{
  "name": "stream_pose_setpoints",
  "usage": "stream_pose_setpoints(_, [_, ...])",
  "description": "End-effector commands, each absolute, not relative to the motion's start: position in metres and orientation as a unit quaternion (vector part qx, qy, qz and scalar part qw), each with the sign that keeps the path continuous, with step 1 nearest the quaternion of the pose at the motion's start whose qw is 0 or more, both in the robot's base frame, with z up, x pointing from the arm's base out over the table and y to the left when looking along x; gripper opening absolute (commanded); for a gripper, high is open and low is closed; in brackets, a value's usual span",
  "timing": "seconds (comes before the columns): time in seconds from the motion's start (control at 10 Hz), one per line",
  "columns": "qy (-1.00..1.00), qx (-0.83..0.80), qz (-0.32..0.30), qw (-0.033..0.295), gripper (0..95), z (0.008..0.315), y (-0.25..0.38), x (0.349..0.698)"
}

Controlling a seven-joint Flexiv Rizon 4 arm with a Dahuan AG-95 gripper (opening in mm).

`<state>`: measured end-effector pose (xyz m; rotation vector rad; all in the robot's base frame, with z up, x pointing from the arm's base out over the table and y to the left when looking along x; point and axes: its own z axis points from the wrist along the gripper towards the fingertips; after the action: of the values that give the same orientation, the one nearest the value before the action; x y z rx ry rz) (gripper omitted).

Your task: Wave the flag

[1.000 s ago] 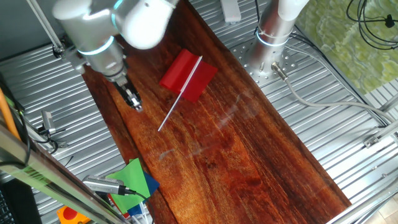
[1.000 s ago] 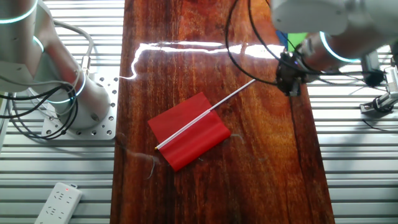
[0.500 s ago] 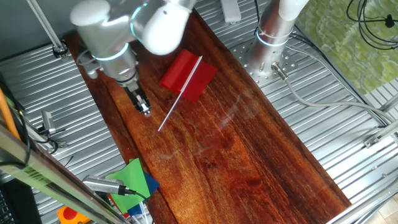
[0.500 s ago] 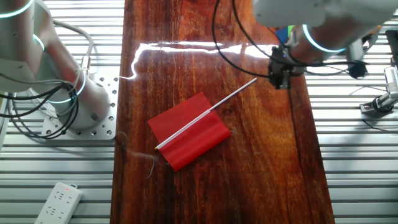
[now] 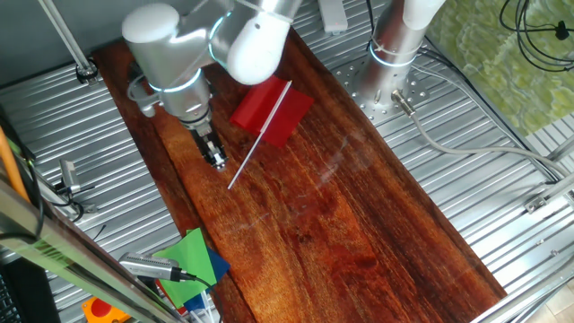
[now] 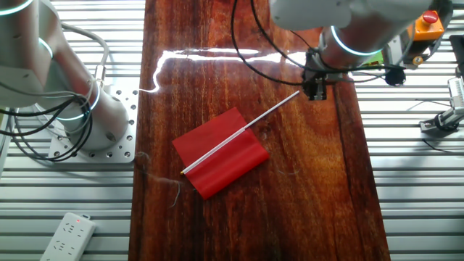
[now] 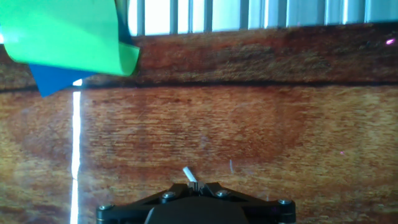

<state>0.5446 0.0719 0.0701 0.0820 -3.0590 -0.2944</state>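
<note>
The flag lies flat on the wooden board: a red cloth on a thin white stick. My gripper hangs just beside the stick's free end, on the side away from the cloth. Its fingers stand close together with nothing between them. In the hand view the stick's white tip shows on the board just ahead of the closed fingertips of the gripper.
Green paper and blue paper lie at the board's end beyond the gripper. A second arm's base stands beside the board. A white power strip lies on the ribbed metal table.
My gripper has moved across the board towards the free end of the stick. The flag has not moved.
</note>
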Motion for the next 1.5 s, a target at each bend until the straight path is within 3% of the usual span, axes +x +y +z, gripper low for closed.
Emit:
stream_pose_setpoints(0.1, [-0.995, 0.034, -0.089, 0.031, 0.0, 0.067, 0.074, 0.544])
stream_pose_setpoints(0.7, [-0.990, 0.136, -0.007, 0.037, 0.0, 0.062, 0.075, 0.542])
stream_pose_setpoints(0.8, [-0.989, 0.140, -0.008, 0.037, 19.0, 0.062, 0.075, 0.542])
stream_pose_setpoints(1.5, [-0.985, 0.172, -0.007, 0.027, 19.0, 0.057, 0.066, 0.543])
